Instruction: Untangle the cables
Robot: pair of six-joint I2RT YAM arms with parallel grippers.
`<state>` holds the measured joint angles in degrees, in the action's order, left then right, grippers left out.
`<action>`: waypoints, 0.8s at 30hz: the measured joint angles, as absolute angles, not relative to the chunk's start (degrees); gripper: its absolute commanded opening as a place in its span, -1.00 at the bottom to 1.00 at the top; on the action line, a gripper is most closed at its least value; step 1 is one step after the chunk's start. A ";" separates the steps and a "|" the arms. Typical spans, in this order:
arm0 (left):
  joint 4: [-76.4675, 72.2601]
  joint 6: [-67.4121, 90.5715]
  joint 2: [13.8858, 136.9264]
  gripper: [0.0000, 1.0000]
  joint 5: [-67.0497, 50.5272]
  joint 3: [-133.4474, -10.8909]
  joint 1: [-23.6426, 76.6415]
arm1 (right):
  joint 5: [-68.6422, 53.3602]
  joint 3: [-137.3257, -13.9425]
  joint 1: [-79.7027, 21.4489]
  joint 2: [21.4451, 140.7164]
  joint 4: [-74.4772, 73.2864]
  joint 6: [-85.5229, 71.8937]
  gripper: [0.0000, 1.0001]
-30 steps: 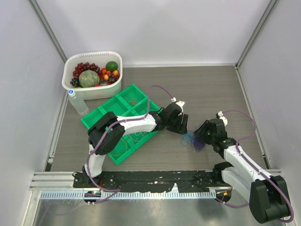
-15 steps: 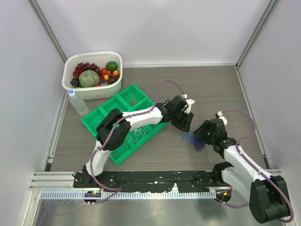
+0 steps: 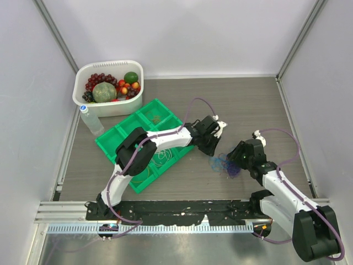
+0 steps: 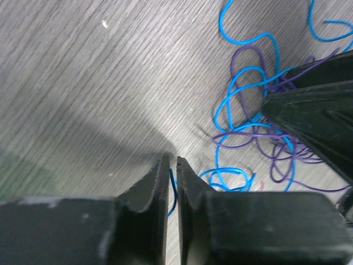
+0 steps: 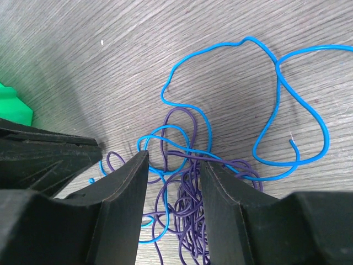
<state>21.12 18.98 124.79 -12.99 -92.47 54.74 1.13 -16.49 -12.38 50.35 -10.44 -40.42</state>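
A tangle of blue and purple cables (image 3: 223, 164) lies on the wooden table between my two grippers. The left gripper (image 3: 212, 152) is at the tangle's left edge. In the left wrist view its jaws (image 4: 172, 160) are shut on a strand of the blue cable (image 4: 231, 171), next to purple loops (image 4: 242, 133). The right gripper (image 3: 234, 160) sits at the tangle's right side. In the right wrist view it (image 5: 174, 160) stands open, its fingers straddling the purple bundle (image 5: 193, 210), and a wide blue loop (image 5: 276, 61) spreads beyond.
A green compartment tray (image 3: 118, 141) lies left of the tangle, with thin wire loops (image 3: 160, 157) in its near sections. A white tub of fruit (image 3: 83, 102) and a plastic bottle (image 3: 91, 120) stand at the back left. Grey walls enclose the table.
The left gripper came down at the tangle's edge and closed on a blue strand. The right arm has not moved.
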 measured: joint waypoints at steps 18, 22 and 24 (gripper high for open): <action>20.80 10.87 76.38 -1.00 11.90 -77.52 55.44 | 4.32 -19.00 -12.38 55.92 -10.70 -40.86 -0.05; 18.04 6.96 60.47 -1.00 18.81 -75.64 55.44 | 6.11 -20.10 -12.38 57.74 -10.85 -41.34 -0.04; 17.89 5.48 56.60 -1.00 21.28 -76.05 55.44 | 6.74 -20.56 -12.34 58.54 -10.85 -41.67 -0.04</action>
<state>17.89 5.48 56.60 21.28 -76.05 55.44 6.74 -20.56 -12.34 58.54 -10.85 -41.67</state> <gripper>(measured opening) 0.010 0.476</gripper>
